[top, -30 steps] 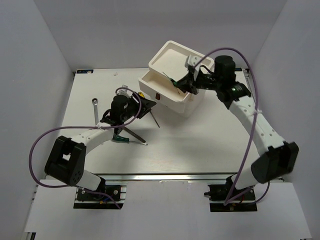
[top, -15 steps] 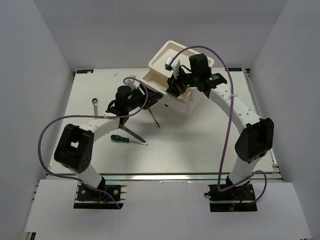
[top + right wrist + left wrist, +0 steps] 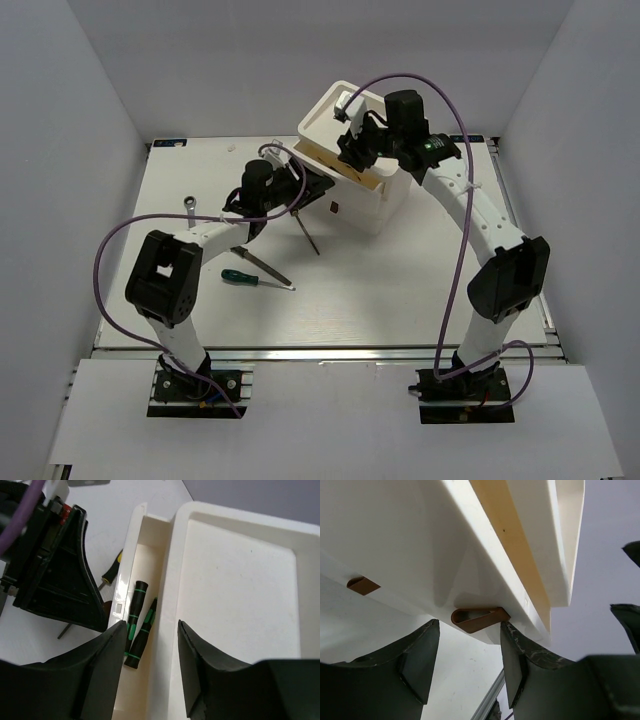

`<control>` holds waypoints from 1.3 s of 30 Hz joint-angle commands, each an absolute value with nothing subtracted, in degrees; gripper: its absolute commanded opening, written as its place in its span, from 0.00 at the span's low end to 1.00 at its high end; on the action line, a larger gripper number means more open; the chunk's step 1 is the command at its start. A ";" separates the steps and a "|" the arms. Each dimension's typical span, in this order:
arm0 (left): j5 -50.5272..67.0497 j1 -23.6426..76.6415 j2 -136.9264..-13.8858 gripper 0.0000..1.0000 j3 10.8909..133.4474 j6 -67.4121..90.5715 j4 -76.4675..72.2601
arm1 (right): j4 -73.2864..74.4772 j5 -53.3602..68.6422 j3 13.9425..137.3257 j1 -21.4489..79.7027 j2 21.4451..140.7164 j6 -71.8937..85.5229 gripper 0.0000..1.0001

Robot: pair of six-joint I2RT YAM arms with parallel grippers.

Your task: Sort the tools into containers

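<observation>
The white stacked box stands at the back centre, its top drawer slid partly out. Two green-black screwdrivers lie in that drawer. My right gripper is open and empty, hovering over the edge between the drawer and the tray top; it also shows in the top view. My left gripper is open, its fingers on either side of the drawer's red-brown tab, not closed on it. In the top view the left gripper is at the box front.
On the table lie a green-black screwdriver, a long thin tool, a yellow-and-black-handled screwdriver and a grey wrench. A lower drawer tab shows on the box front. Grey walls enclose the table.
My right gripper has moved down and across to above the tray top. My left gripper has moved up to the drawer's tab, and the drawer now sticks out less.
</observation>
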State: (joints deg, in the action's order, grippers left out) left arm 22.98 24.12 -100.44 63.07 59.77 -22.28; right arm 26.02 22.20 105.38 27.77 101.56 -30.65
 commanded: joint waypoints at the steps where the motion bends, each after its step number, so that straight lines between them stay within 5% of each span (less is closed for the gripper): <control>1: 23.03 23.99 -101.60 0.61 66.27 58.97 -22.85 | 28.73 19.86 108.98 26.37 105.01 -31.64 0.50; 9: 23.38 23.99 -105.72 0.61 71.27 58.71 -22.68 | 30.84 19.51 109.25 25.05 107.40 -32.78 0.42; 16: 23.99 23.99 -109.76 0.60 75.75 59.06 -22.68 | 35.33 26.61 109.25 24.87 106.88 -32.79 0.14; 24: 24.52 23.99 -115.22 0.60 82.79 59.15 -21.62 | 38.14 30.23 108.55 24.96 106.08 -30.67 0.17; 28: 25.05 23.99 -116.10 0.59 83.59 59.24 -21.71 | 37.80 29.89 107.75 24.87 105.73 -29.54 0.27; 32: 23.30 23.99 -113.04 0.41 79.56 57.84 -19.35 | 37.18 28.74 107.93 24.96 106.17 -29.09 0.29; 34: 21.63 23.99 -111.19 0.40 77.36 55.82 -18.20 | 37.18 28.39 108.19 24.87 106.43 -28.83 0.29; 36: 19.70 23.99 -108.47 0.45 74.28 53.11 -16.88 | 37.18 28.13 108.19 24.87 106.70 -28.83 0.30; 37: 19.08 23.99 -107.85 0.57 73.66 52.04 -16.27 | 37.18 28.04 108.28 24.87 106.70 -28.83 0.30; 39: 17.85 23.99 -106.44 0.65 72.69 47.75 -13.72 | 37.18 28.04 108.28 24.79 106.87 -28.74 0.31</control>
State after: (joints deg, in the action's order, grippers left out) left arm 22.65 24.47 -111.48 74.17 54.30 -17.89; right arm 30.72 24.64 107.96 23.70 107.61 -30.89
